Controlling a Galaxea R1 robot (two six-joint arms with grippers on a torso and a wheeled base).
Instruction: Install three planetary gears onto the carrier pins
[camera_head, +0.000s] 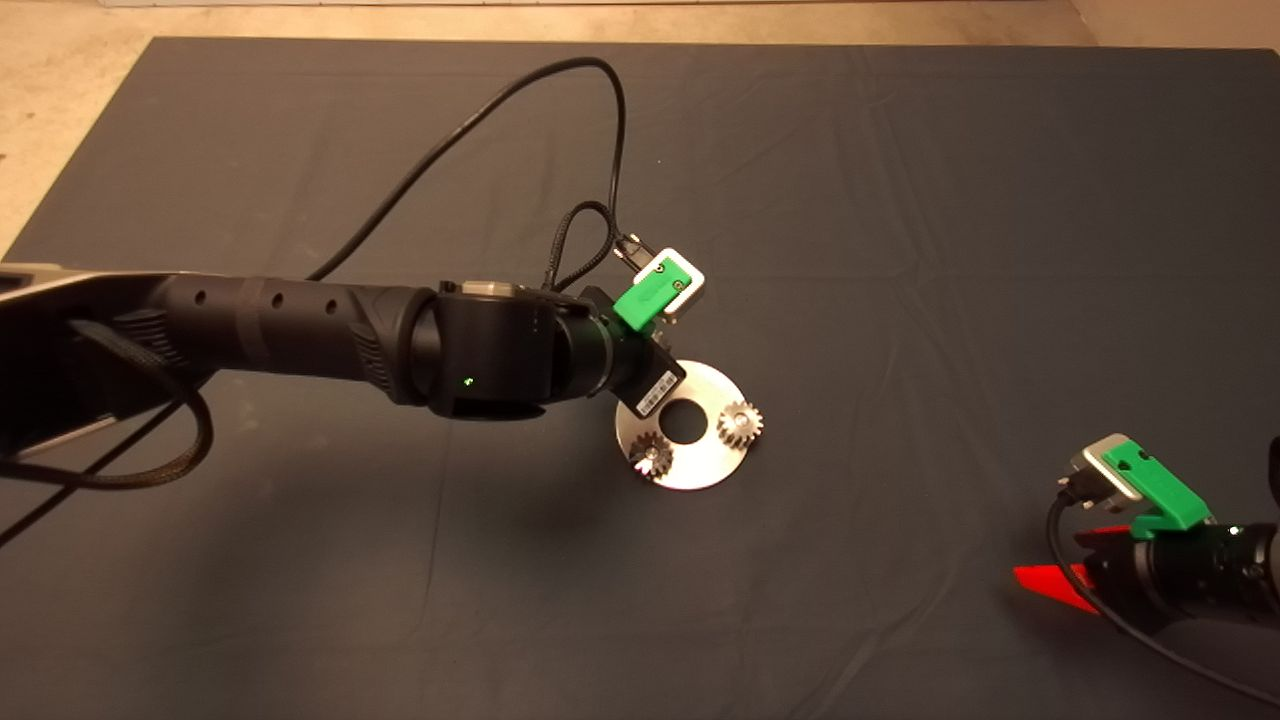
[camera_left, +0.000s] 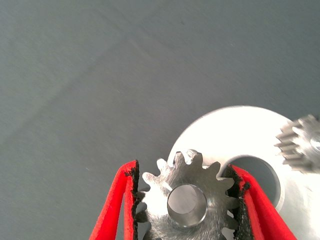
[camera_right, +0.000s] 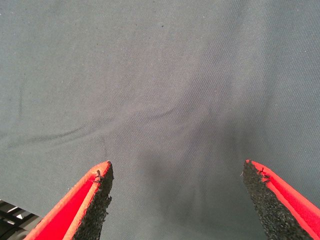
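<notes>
the left hand (camera_left: 185, 200) is hovering over the near-left edge of the disc (camera_head: 700, 385), its two red fingers (camera_left: 117, 200) clamped on the teeth of the third gear (camera_left: 187, 197), which is hanging flat with its bore facing up toward the wrist camera. the disc itself is lying on the dark mat (camera_head: 900, 200) covering the tabletop, and two gears are already sitting on it: one (camera_head: 651, 455) at the disc's lower-left rim and one (camera_head: 740, 424) just right of the disc's centre hole (camera_head: 683, 420). the third pin is not showing in any view, since the held gear and the left arm are covering that part of the disc. the right hand (camera_right: 175, 200) is waiting well to the right of the disc, fingers spread apart over bare mat. the risk from here looks like misalignment: if the bore is coming down off-centre from the hidden pin, the gear could be landing tilted on the pin's top or sliding off onto the disc. its teeth could also be catching on the neighbouring gear, and letting go too early would be leaving it cocked rather than seated.
</notes>
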